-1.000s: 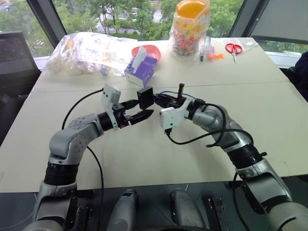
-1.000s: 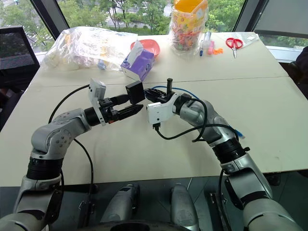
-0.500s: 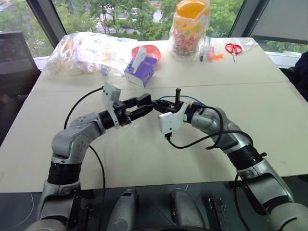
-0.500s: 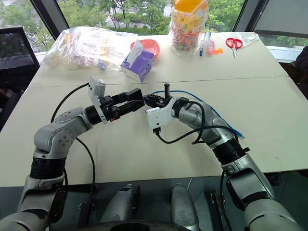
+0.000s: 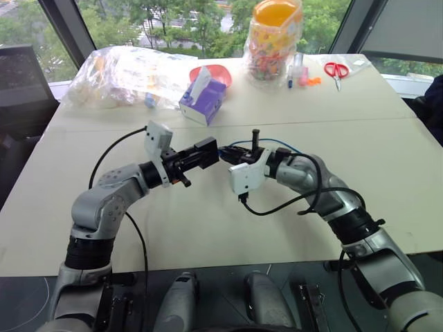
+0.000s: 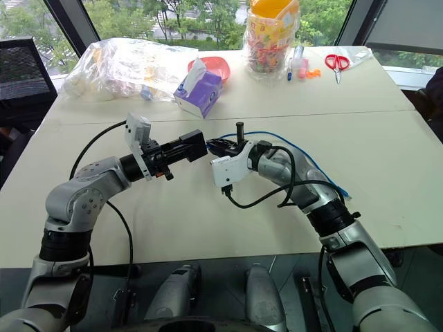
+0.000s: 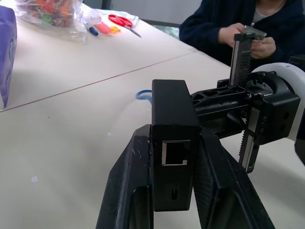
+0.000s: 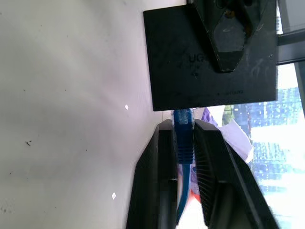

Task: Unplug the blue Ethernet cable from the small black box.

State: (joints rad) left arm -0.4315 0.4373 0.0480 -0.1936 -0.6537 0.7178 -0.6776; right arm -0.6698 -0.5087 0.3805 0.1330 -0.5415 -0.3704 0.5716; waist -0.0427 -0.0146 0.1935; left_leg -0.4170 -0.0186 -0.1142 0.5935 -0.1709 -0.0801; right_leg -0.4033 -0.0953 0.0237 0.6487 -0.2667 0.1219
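The small black box looks like matt plastic, smooth, with faint pale lettering on its broad face and a metal-lined socket in its edge. The blue Ethernet cable has a smooth, slightly glossy plastic jacket with a ribbed boot. The left hand has matt black plastic fingers, finely scuffed. The bench is a matt, pale, smooth surface with small specks. Glossy clear plastic bags wrinkle near its far edge.
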